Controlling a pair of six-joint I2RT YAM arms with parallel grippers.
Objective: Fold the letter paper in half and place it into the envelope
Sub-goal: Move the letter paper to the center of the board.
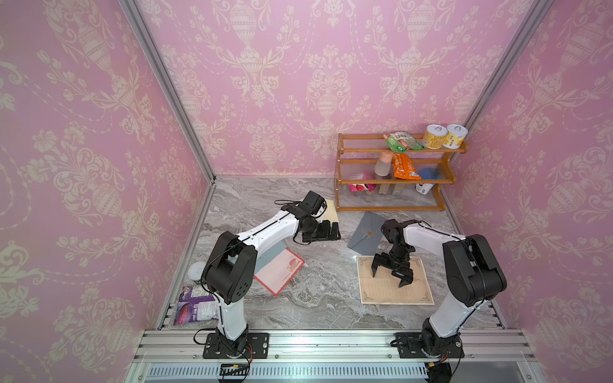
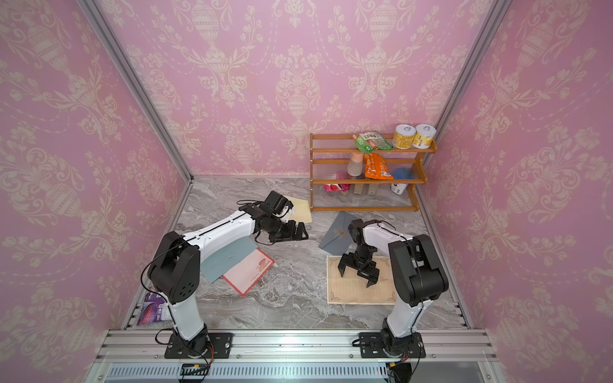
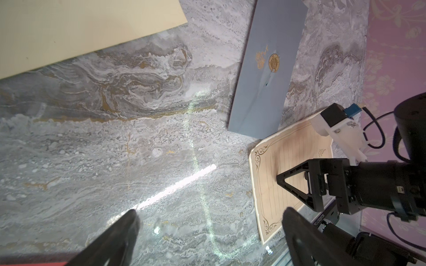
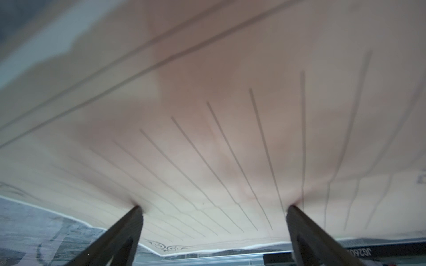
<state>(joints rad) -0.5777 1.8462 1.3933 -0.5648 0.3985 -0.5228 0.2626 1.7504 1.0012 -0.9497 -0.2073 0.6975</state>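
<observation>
The beige lined letter paper point(image 1: 411, 291) point(image 2: 351, 293) with an ornate border lies flat on the marble table at the front right. My right gripper point(image 1: 388, 279) point(image 2: 355, 279) points down onto it, open wide. Both tips press on the sheet, and in the right wrist view the paper point(image 4: 207, 115) puckers slightly between them around the gripper point(image 4: 214, 207). The grey-blue envelope point(image 1: 363, 237) point(image 2: 335, 233) point(image 3: 265, 92) with a gold seal lies just behind the paper. My left gripper point(image 1: 333, 230) point(image 2: 300, 230) point(image 3: 211, 213) hovers open over bare table, left of the envelope, holding nothing.
A cream envelope point(image 1: 331, 214) lies behind the left gripper. A grey envelope and a red-bordered sheet point(image 1: 285, 272) lie under the left arm. A wooden shelf point(image 1: 391, 180) with snacks and cans stands at the back right. A purple packet point(image 1: 195, 306) lies at the front left.
</observation>
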